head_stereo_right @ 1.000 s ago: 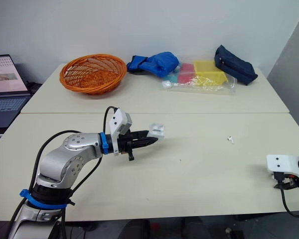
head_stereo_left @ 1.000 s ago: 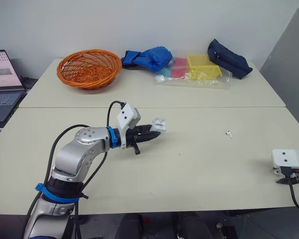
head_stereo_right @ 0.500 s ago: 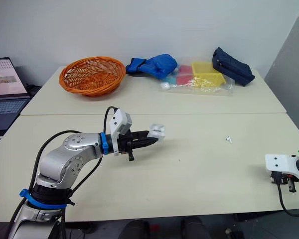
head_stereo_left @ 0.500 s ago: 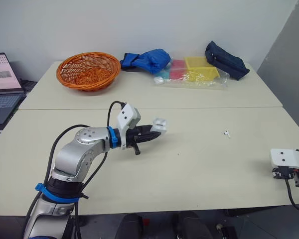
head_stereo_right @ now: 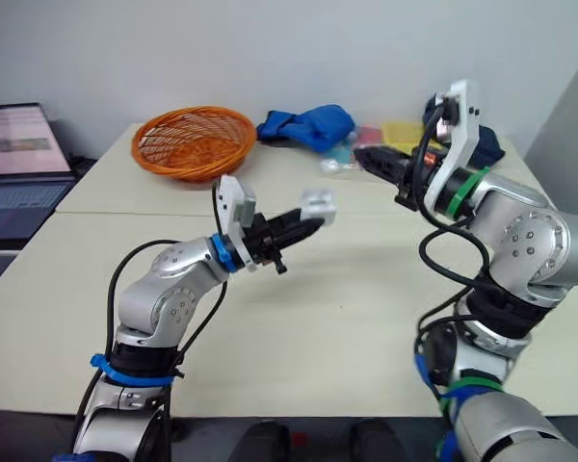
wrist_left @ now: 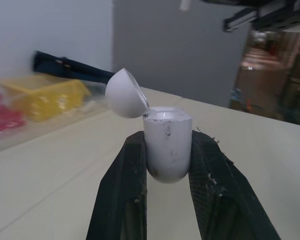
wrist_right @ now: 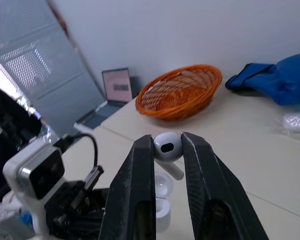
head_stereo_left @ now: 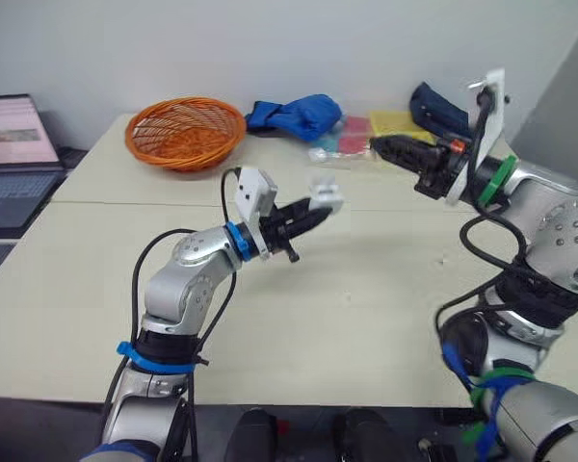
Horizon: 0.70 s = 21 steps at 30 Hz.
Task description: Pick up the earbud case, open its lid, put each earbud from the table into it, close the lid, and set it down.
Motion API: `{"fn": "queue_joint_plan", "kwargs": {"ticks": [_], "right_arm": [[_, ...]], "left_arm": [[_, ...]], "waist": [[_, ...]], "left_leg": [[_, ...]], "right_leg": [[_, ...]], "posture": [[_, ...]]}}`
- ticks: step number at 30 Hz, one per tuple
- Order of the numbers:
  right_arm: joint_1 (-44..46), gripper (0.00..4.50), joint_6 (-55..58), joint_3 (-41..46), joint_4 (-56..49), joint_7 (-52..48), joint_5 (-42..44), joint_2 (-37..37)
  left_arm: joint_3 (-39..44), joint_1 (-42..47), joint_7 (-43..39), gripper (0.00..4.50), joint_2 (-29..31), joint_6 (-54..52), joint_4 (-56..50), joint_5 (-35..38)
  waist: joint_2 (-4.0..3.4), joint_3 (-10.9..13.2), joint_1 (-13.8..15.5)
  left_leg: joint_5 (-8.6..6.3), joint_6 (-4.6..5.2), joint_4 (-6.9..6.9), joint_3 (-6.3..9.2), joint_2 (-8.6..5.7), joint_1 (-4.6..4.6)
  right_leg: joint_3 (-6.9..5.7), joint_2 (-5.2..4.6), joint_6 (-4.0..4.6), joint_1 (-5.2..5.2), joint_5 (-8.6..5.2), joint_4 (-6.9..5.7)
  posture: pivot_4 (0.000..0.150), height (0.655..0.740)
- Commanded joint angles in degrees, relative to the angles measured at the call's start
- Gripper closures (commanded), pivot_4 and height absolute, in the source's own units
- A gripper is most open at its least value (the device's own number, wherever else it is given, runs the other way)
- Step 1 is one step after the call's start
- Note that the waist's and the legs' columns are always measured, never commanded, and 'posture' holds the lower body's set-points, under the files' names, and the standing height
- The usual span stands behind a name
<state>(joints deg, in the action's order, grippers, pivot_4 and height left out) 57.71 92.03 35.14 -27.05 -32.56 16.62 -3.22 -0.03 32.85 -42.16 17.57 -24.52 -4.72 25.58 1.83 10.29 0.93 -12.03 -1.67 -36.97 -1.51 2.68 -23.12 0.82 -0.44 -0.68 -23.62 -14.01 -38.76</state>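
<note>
I am at the step of dropping an earbud into the open case.

Nearest to me, over the pale, flat table (head_stereo_left: pixel 366 327), my left gripper (head_stereo_left: pixel 303 217) holds the earbud case (wrist_left: pixel 167 145) up in the air. Its two black fingers (wrist_left: pixel 122 185) squeeze the case from both sides, low on its body. The case is small, white and round at the bottom. It looks like hard, smooth plastic with a few dark scuff marks. Its lid (wrist_left: pixel 126 93) is tipped back like half an eggshell, so the top is open.

A bit farther off and to the right, my right gripper (head_stereo_left: pixel 390 151) is up high too. It pinches one earbud (wrist_right: pixel 166 146) between its fingers. The earbud is shiny and white, with a round head, a dark spot and a short stem. It is slippery and tiny, I think, so it could twist in the grip.

Next I need to bring the earbud right over the open case, point the stem down into its hole, and only then let go.

At the far side sit a woven orange basket (head_stereo_left: pixel 185 132), a soft blue bag (head_stereo_left: pixel 294 114) and a dark pouch (head_stereo_left: pixel 433 106).
</note>
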Motion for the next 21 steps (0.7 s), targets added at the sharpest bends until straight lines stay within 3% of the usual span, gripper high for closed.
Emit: {"fn": "queue_joint_plan", "kwargs": {"ticks": [1,4,16,21], "right_arm": [[4.67,4.10,0.47,5.79,-10.31,12.68,-1.79,16.70],[5.66,4.10,0.18,6.57,-13.67,17.93,-1.99,23.71],[3.95,4.10,-2.76,5.67,-10.42,23.52,7.85,24.49],[0.71,4.10,0.47,1.77,-7.26,17.32,19.28,17.38]], "left_arm": [[-1.22,4.17,4.73,3.75,-5.24,11.63,3.23,-5.18],[-2.32,6.76,6.57,3.75,-8.97,16.95,5.97,-7.85],[-2.29,8.91,5.46,3.75,-10.03,19.55,9.41,-7.54],[-2.28,8.93,1.96,3.75,-8.92,16.82,8.39,-5.04]], "waist": [[-0.17,-0.01,-0.14],[-0.16,-0.02,0.39],[-0.16,-0.02,-2.76],[-0.16,-0.01,-2.86]], "left_leg": [[-0.01,0.01,0.02,-0.16,-0.03,-0.11],[0.03,0.06,-0.19,-0.09,-0.11,-1.22],[0.04,0.12,-0.03,-0.02,0.01,-0.98],[0.06,0.15,-0.03,-0.05,0.01,-0.83]], "right_leg": [[0.07,-0.04,0.01,-0.18,0.02,-0.03],[-0.06,-0.08,-0.17,-1.03,0.21,0.10],[0.04,0.14,-0.28,-1.01,0.13,-0.09],[0.07,0.16,-0.36,-0.90,0.08,-0.09]], "posture": [[0.150,0.7400],[0.150,0.7400],[0.150,0.7400],[0.150,0.7400]]}}
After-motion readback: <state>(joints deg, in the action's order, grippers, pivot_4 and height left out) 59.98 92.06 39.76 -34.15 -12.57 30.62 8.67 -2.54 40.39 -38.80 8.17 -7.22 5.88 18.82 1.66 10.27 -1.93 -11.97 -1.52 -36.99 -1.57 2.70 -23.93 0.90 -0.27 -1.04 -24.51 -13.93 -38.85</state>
